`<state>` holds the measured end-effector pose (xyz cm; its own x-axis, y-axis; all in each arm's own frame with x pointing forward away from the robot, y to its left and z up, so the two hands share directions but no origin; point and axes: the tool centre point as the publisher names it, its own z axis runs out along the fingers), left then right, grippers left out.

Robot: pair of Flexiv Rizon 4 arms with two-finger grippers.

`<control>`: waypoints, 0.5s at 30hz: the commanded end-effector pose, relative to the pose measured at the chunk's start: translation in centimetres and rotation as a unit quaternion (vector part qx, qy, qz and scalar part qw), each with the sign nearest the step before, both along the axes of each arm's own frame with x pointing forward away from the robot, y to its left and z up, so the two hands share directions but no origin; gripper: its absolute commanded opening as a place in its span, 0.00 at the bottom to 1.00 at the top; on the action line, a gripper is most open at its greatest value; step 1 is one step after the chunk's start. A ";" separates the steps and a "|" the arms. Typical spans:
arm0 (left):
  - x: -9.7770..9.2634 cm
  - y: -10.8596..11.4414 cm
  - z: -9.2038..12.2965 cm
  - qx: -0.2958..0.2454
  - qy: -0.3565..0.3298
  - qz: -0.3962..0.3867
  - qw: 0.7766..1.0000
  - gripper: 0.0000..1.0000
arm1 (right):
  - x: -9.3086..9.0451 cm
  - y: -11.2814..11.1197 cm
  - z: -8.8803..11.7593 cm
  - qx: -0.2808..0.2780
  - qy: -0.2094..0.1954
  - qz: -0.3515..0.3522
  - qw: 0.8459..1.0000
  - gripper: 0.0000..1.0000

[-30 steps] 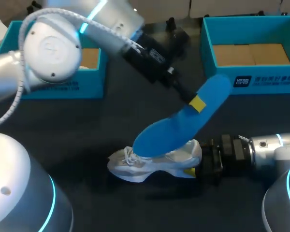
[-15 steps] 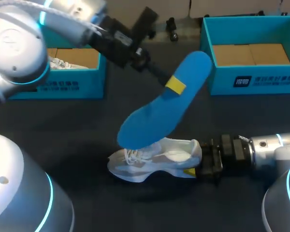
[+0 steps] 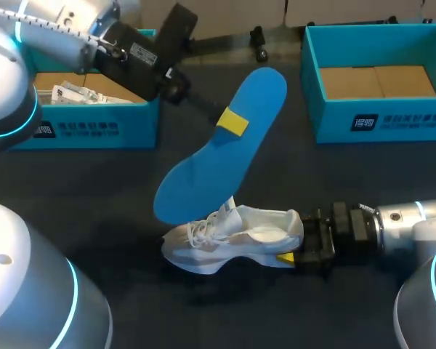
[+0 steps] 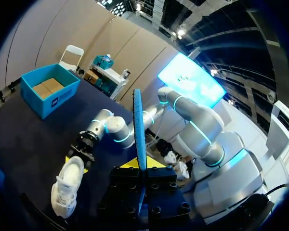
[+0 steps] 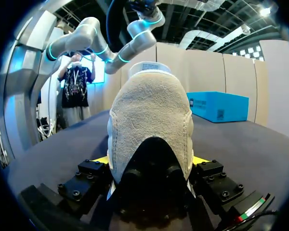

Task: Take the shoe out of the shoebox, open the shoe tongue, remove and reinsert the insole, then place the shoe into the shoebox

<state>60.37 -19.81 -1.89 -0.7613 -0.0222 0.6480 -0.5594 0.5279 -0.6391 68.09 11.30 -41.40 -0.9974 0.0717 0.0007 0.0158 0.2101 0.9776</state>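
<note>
Head view: the left gripper (image 3: 232, 122) is clamped on the long blue foam insole (image 3: 216, 156) at about its middle. The insole's long axis slants from a low end at near left, over the laces, up to a high end at far right. I cannot tell whether the low end touches the shoe. The white mesh sneaker (image 3: 236, 236) lies on the dark table (image 3: 94, 189), toe left and heel right. The right gripper (image 3: 292, 253) pinches that heel. The shoe's opening sits just right of and below the insole's low end, so I judge that end must tip down and rightward to go in. The left arm is the nearer one. Against the earlier frames the insole has risen and swung leftward, while the shoe has not shifted.

Left wrist view: the insole stands edge-on between the fingers, with the sneaker off to one side beyond it.

Right wrist view: the suede heel fills the gap between the fingers.
</note>
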 end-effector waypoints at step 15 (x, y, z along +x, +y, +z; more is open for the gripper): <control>-0.5 1.2 4.7 -0.078 -0.039 0.016 0.996 0.00 | -0.1 0.1 0.2 -0.003 0.000 0.000 1.000 0.00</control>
